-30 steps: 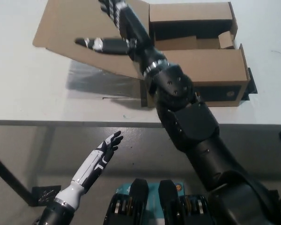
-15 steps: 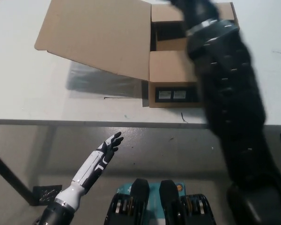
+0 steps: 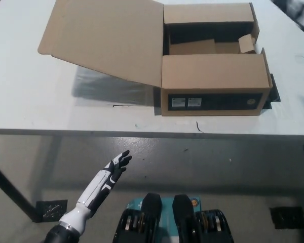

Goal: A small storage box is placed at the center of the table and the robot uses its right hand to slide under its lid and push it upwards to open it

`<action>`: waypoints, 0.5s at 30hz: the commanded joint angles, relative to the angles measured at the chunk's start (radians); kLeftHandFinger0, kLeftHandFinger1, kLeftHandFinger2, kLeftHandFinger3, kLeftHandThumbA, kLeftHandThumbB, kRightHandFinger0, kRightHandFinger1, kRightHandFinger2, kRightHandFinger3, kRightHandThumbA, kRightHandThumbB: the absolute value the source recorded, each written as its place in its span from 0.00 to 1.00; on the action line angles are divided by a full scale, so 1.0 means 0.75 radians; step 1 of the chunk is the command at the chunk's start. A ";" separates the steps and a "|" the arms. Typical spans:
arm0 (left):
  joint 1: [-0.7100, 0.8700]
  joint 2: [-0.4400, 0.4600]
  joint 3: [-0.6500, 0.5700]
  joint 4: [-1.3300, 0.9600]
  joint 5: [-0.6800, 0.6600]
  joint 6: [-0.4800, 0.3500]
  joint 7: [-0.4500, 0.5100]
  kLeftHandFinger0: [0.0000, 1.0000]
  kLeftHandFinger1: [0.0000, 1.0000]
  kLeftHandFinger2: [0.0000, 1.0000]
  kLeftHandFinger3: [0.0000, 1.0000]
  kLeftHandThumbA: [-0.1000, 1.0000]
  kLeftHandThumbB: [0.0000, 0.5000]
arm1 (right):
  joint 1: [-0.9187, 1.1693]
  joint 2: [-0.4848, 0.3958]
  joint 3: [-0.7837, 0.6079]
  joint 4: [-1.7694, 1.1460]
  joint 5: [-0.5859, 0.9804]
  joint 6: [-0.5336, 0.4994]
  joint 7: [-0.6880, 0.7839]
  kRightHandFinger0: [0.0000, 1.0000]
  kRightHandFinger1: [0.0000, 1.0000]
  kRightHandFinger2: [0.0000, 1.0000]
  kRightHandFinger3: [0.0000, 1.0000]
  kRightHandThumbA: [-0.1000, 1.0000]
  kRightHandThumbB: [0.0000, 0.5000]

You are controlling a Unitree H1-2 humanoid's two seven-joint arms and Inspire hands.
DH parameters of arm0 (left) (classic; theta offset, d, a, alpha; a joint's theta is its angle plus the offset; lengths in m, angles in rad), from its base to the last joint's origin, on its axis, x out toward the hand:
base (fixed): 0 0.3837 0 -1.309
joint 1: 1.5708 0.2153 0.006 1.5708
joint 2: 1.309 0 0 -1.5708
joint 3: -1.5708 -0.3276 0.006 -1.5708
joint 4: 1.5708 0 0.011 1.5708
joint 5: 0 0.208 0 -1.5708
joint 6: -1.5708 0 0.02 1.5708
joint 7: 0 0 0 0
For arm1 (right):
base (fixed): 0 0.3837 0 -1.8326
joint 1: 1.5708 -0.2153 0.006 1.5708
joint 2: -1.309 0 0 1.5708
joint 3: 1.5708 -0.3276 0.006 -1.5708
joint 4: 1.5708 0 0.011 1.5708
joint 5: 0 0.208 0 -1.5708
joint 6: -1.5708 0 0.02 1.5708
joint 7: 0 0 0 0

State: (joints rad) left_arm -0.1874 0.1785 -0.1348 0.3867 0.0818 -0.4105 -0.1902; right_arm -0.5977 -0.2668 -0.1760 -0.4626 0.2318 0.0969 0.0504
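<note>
The cardboard storage box [image 3: 213, 83] sits on the white table [image 3: 35, 96], toward the middle and right of the tabletop, close to the near edge. Its large lid [image 3: 104, 38] is swung open to the robot's left and hangs tilted over the table, with a grey, see-through plastic sheet lying on the surface beneath it. The box's interior is exposed at the far side, dark inside, with a small inner flap [image 3: 247, 44] folded near the right wall and another flat piece of cardboard lying within. The near half of the top is covered by a second cardboard panel [image 3: 213, 71]. The front wall facing the robot shows two small pale labels [image 3: 187, 103] and a dark band. The left hand [image 3: 117, 164] rests low at the lower left, below the table edge and well apart from the box, its fingers spread and holding nothing. The right hand is barely seen: only a blurred dark shape [image 3: 296, 9] shows at the upper right corner, and whether it is spread or closed cannot be told.
</note>
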 commanded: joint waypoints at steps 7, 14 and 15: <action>0.029 0.006 0.037 -0.065 -0.027 -0.078 0.025 1.00 1.00 1.00 1.00 1.00 1.00 | 0.720 -0.105 -0.131 -0.607 0.271 -0.339 0.083 1.00 1.00 1.00 1.00 1.00 0.90; 0.040 0.004 0.036 -0.082 -0.010 -0.079 0.032 1.00 1.00 1.00 1.00 1.00 1.00 | 1.035 0.072 0.050 -0.441 0.189 -0.404 0.120 1.00 1.00 1.00 1.00 1.00 0.79; 0.043 0.002 0.038 -0.083 -0.017 -0.079 0.028 1.00 1.00 1.00 1.00 1.00 1.00 | 1.060 0.074 0.062 -0.393 0.188 -0.436 0.138 1.00 1.00 1.00 1.00 1.00 0.77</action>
State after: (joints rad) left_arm -0.1533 0.1785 -0.1183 0.3692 0.0806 -0.4182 -0.1894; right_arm 0.1245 -0.2445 -0.1709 -0.7854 0.3351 -0.0796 0.0991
